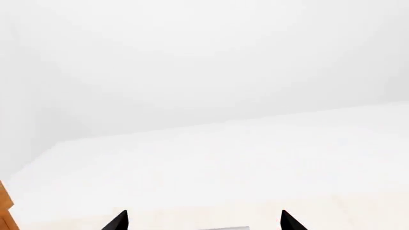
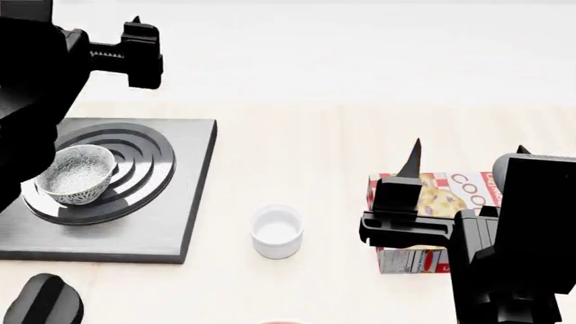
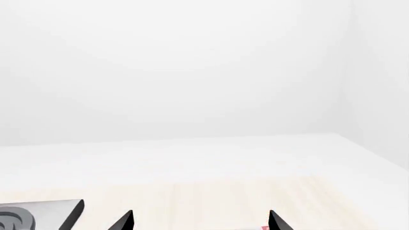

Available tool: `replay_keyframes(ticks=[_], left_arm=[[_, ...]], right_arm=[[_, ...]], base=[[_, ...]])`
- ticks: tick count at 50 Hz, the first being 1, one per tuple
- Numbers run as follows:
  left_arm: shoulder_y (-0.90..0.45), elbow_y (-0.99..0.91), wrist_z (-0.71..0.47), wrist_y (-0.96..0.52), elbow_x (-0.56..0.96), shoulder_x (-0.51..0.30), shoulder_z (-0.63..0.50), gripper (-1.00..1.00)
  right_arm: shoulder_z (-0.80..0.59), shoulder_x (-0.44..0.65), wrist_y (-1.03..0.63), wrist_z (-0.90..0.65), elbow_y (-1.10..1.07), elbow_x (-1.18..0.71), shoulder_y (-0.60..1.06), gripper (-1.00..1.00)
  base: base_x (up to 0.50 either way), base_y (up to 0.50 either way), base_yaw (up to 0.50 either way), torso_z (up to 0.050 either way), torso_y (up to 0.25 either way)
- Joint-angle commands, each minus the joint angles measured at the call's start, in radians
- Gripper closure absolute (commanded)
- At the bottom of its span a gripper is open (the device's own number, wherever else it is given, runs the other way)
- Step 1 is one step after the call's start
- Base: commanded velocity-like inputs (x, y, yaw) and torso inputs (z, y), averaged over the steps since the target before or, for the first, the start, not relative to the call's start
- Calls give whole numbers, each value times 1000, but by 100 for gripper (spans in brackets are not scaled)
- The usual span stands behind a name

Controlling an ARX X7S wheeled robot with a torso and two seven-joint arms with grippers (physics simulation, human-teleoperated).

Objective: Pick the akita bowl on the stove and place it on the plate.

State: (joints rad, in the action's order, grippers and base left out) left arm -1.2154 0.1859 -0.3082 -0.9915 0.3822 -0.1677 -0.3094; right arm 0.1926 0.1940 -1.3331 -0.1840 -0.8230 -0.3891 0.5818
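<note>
Akita bowl [image 2: 79, 174] sits on stove [image 2: 108, 189], left of white cup [image 2: 276, 231]. Looks rigid, glazed, probably slick and breakable; I'd pinch its rim. Both jaws spread apart, empty.

the akita bowl [image 2: 77, 175] sits upright on the ring grooves of the stove [image 2: 185, 202], at the left of the pale wooden surface [image 2: 315, 148]. a plain white cup [image 2: 276, 231] stands to the right of the stove, apart from it. a food box [image 2: 432, 196] lies further right, partly hidden by the right gripper [image 2: 466, 150], fingers [image 2: 413, 160] spread, empty. a black knob [image 2: 43, 300] is at the near left.
</note>
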Motion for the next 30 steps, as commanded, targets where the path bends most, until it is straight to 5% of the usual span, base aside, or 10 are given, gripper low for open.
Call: replay_keyframes(ticks=[1, 7, 21, 22, 30], left_arm=[[-208, 327, 33, 20, -25, 66, 58, -100], [-278, 541, -34, 84, -11, 108, 152, -100], [-269, 594, -42, 86, 27, 114, 175, -100], [-306, 675, -78, 94, 68, 121, 257, -100], [-338, 726, -67, 121, 47, 122, 214, -100]], right_arm=[[22, -17, -1, 13, -4, 15, -2, -100], [22, -15, -4, 8, -4, 11, 2, -100], [18, -10, 16, 5, 9, 5, -6, -100], [19, -10, 12, 4, 7, 3, -5, -100], [19, -9, 15, 0, 8, -2, -6, -100]], base=[[0, 0, 0, 0, 0], [0, 0, 0, 0, 0], [0, 0, 0, 0, 0], [0, 0, 0, 0, 0], [0, 0, 0, 0, 0]])
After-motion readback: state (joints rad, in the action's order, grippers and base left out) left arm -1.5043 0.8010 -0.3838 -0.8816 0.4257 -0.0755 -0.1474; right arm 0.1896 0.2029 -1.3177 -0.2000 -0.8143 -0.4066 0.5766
